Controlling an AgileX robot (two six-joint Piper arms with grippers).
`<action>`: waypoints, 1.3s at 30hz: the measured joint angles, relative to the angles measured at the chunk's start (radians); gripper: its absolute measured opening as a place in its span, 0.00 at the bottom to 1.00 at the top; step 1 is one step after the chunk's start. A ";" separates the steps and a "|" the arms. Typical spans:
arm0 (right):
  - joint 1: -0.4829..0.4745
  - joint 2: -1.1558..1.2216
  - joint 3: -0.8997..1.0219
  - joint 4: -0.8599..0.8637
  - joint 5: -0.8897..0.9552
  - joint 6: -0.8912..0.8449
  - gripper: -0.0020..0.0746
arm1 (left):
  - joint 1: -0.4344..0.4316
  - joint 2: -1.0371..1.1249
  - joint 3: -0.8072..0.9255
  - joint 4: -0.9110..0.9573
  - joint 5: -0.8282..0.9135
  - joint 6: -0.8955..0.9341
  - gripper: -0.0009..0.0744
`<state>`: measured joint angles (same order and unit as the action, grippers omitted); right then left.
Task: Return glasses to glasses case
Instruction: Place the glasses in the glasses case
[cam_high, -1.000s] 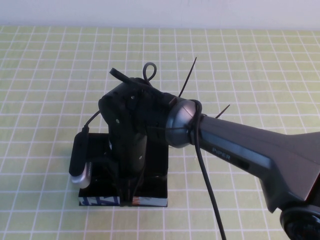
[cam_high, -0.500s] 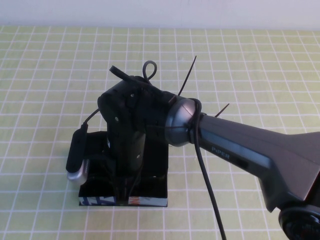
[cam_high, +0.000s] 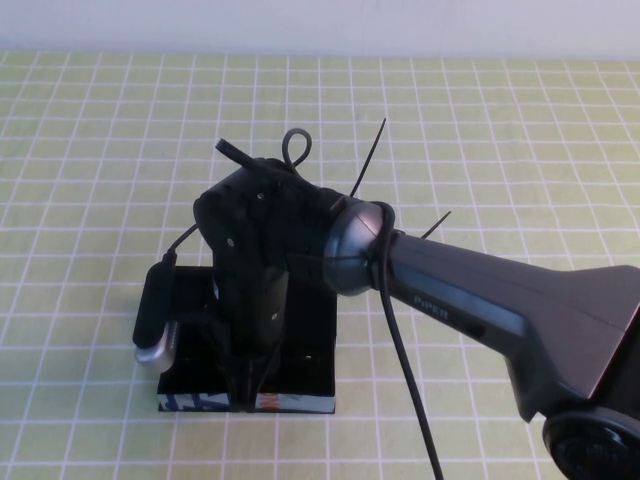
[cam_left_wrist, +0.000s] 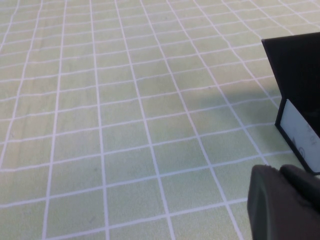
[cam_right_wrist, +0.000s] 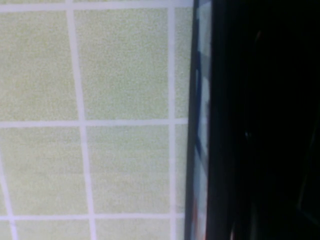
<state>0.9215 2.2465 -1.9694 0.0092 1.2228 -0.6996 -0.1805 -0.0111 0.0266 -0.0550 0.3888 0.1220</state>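
The glasses case (cam_high: 312, 335) is a black box lying open near the table's front, its blue, white and orange-red printed side (cam_high: 290, 402) facing me. My right gripper (cam_high: 248, 388) points straight down into the case, just behind that front side. The wrist and its camera cover most of the case's inside, and the glasses are hidden. The right wrist view shows the gridded cloth beside the case's printed edge (cam_right_wrist: 202, 125) and dark interior. My left gripper (cam_left_wrist: 281, 172) is out of the high view, well above the cloth in front of the case and to its left, with its fingers together and empty.
A yellow-green cloth (cam_high: 480, 140) with a white grid covers the whole table. The right arm's long link (cam_high: 480, 300) reaches in from the front right, with a black cable (cam_high: 405, 370) hanging off it.
The right wrist has shifted slightly left and lower over the case. The case has not moved.
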 joint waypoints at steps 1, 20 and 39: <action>-0.001 0.000 0.000 0.000 0.000 0.000 0.11 | 0.000 0.000 0.000 0.000 0.000 0.000 0.01; -0.005 -0.015 0.000 -0.009 0.000 0.000 0.44 | 0.000 0.000 0.000 0.000 0.000 0.000 0.01; -0.027 -0.171 -0.005 -0.155 0.004 0.168 0.11 | 0.000 0.000 0.000 0.000 0.000 0.000 0.01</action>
<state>0.8948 2.0750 -1.9748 -0.1456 1.2272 -0.5319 -0.1805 -0.0111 0.0266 -0.0550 0.3888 0.1220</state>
